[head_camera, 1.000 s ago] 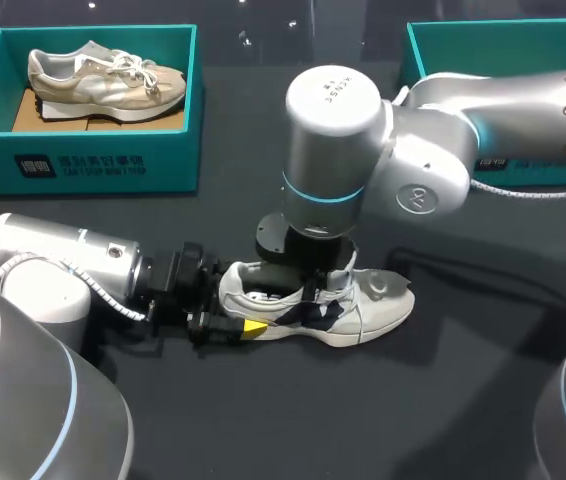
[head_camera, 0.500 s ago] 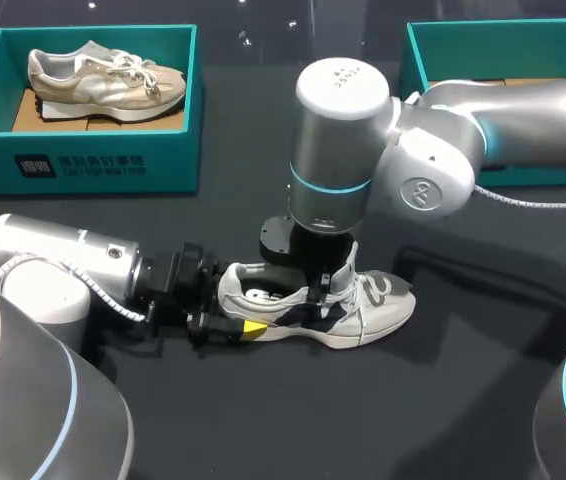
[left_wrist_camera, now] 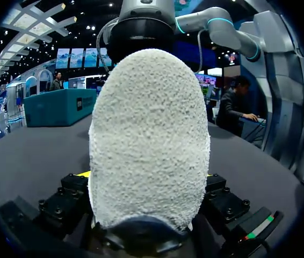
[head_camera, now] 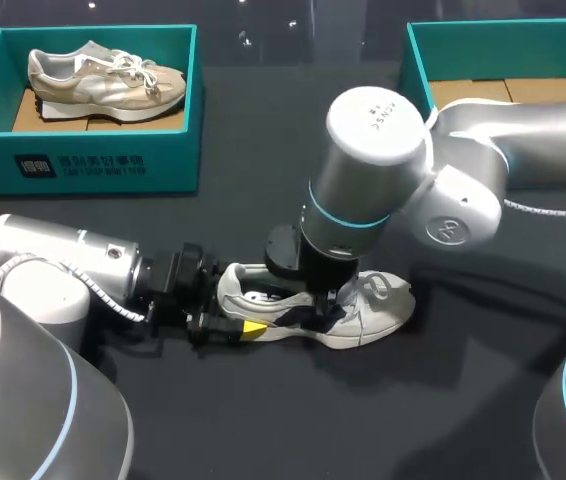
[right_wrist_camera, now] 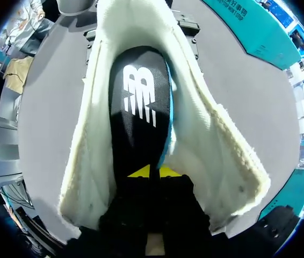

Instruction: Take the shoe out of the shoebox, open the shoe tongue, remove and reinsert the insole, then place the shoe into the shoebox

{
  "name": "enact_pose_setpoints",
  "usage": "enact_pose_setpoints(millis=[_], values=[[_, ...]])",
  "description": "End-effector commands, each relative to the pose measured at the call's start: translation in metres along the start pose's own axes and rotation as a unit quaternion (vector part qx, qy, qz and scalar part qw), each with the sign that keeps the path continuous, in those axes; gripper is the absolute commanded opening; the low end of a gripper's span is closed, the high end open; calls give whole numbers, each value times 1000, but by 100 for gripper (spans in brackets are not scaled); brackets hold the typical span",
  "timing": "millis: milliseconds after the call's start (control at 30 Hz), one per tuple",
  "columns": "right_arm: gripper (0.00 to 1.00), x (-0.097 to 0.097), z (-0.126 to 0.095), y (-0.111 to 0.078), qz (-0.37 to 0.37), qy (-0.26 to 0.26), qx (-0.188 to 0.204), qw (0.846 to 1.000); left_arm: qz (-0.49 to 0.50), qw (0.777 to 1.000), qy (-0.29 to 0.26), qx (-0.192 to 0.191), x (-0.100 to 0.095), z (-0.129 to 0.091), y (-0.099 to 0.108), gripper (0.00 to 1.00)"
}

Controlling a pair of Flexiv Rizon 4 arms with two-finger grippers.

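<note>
On the desk [head_camera: 263, 430] near me, the left hand [head_camera: 231, 322] clamps the white shoe's [head_camera: 375, 308] heel from both sides. The shoe has not shifted. Just beyond, the right arm has leaned rightward over the opening. Its right hand [right_wrist_camera: 152, 173] is closed, tips nearly together, on the black insole [right_wrist_camera: 138, 107]. The insole step looks underway. The empty shoebox [head_camera: 418, 45] waits at far right.

We see a white logo mark printed on the black insole [right_wrist_camera: 139, 107] inside the shoe [right_wrist_camera: 216, 145], a symbol rather than words we can spell out. The front wall of the teal shoebox [head_camera: 83, 165] on the desk [head_camera: 243, 130] carries a white emblem beside two lines of small dark print, too small for us to read. The round cap of our right arm [head_camera: 378, 110] bears faint lettering, likewise illegible.
</note>
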State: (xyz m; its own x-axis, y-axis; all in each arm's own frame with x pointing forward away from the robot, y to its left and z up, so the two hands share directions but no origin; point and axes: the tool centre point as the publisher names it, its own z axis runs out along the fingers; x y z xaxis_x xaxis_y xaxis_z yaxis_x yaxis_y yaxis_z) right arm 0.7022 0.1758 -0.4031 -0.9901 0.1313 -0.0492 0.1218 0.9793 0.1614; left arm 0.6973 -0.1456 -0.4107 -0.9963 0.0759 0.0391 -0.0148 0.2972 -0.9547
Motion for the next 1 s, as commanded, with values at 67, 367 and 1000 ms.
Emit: enact_pose_setpoints(millis=[67,367,1000], values=[[0,15,-18,-9,-9,-40,-35,999,0,1000,0,-1,0,1,0,0],[0,10,-30,-10,-31,-79,-87,993,0,1000,0,-1,0,1,0,0],[0,-3,-36,-11,-68,-109,-166,978,0,1000,0,-1,0,1,0,0]])
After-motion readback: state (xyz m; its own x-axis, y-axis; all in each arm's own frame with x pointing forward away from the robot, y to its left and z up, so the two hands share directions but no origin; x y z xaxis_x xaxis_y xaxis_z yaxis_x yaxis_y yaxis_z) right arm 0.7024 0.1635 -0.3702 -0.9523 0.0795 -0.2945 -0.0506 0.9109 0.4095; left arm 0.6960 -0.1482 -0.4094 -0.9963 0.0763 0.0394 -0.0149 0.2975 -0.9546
